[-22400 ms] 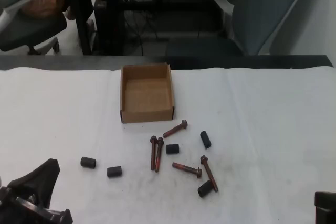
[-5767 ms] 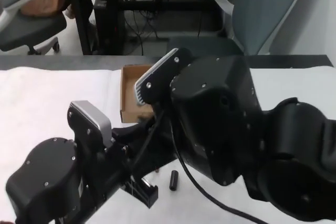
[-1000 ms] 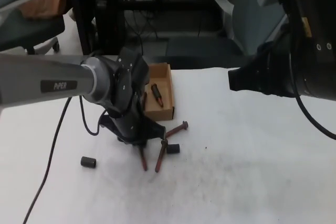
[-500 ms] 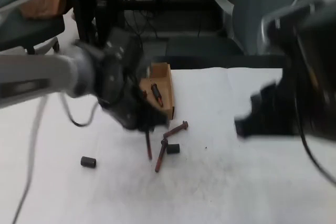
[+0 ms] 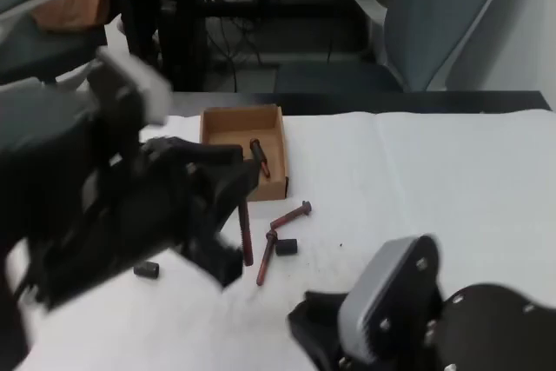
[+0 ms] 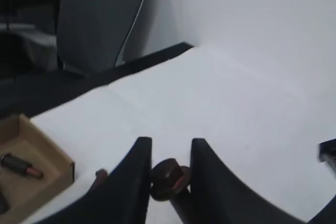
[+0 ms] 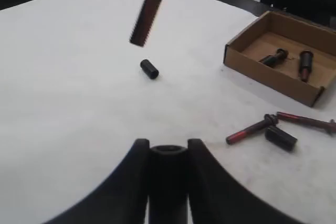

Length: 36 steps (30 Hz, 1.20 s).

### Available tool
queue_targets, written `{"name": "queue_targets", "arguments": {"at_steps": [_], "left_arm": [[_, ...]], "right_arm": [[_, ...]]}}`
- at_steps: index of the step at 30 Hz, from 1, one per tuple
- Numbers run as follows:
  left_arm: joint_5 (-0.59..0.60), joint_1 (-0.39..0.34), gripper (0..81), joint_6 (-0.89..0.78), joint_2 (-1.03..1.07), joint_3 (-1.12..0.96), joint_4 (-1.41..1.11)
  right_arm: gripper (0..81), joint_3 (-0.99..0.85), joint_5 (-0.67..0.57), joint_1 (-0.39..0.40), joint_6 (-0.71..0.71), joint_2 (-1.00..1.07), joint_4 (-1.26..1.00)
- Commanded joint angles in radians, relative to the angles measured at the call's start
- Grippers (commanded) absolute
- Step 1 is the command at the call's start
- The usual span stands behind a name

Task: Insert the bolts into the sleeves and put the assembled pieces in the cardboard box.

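Note:
My left gripper (image 6: 169, 148) is shut on the head of a red bolt (image 6: 167, 173), which hangs shaft-down above the cloth (image 5: 244, 234) and also shows in mid-air in the right wrist view (image 7: 149, 9). My right gripper (image 7: 168, 148) is shut on a black sleeve (image 7: 168, 182) held low over the bench. The cardboard box (image 5: 217, 141) holds two assembled pieces (image 7: 273, 57) (image 7: 304, 61). Two loose bolts (image 5: 291, 213) (image 5: 265, 258) and a sleeve (image 5: 285, 247) lie in front of the box. Another sleeve (image 5: 146, 271) lies off to the left.
The left arm's dark body (image 5: 104, 215) covers the bench's left side, and the right arm (image 5: 391, 319) sits at the near right edge. White cloth (image 5: 452, 180) covers the bench. Office chairs stand behind it.
The left arm lifted a bolt off the cloth and drew back toward the camera. The right arm dropped from the upper right to the near right edge.

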Motion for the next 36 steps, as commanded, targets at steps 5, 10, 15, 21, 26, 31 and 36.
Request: {"name": "queue_targets", "arguments": {"at_steps": [5, 10, 15, 21, 26, 31, 36], "left_arm": [[-0.111, -0.098, 1.7, 0.01, -0.139, 0.12, -0.092], [-0.179, -0.139, 1.7, 0.039, -0.143, 0.129, -0.095], [-0.214, -0.141, 1.7, 0.063, -0.143, 0.129, -0.105], [-0.213, -0.141, 1.7, 0.063, -0.143, 0.135, -0.092], [-0.213, -0.141, 1.7, 0.063, -0.144, 0.139, -0.092], [-0.22, -0.141, 1.7, 0.067, -0.144, 0.139, -0.092], [-0.222, -0.141, 1.7, 0.066, -0.144, 0.139, -0.092]], "right_arm": [[0.4, -0.003, -0.095, 0.006, -0.011, 0.153, -0.33], [0.4, -0.033, -0.118, 0.006, -0.011, 0.186, -0.374], [0.4, -0.057, -0.157, 0.006, -0.011, 0.186, -0.374], [0.4, -0.08, -0.131, 0.006, -0.011, 0.186, -0.384], [0.4, -0.083, -0.064, 0.006, -0.048, 0.181, -0.398], [0.4, -0.083, -0.064, 0.006, -0.048, 0.181, -0.405], [0.4, -0.083, -0.042, 0.006, -0.048, 0.173, -0.459]]}}
